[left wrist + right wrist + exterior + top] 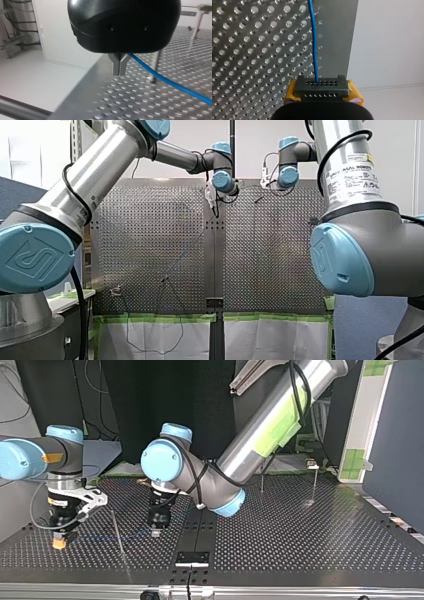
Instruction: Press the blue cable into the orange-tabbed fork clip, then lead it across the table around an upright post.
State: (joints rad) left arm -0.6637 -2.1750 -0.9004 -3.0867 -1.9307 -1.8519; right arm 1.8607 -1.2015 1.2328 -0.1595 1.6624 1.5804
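Left hand [156, 533], pinched on blue cable [117, 536], is holding it taut for routing against right hand [60, 543], clamped likewise at its nine o'clock, top view.

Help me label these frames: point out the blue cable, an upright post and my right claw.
blue cable [175, 86], left wrist view, its middle stretch.
upright post [155, 58], left wrist view, shaft above the cable crossing.
right claw [322, 87], right wrist view, midway between its yellow pads.
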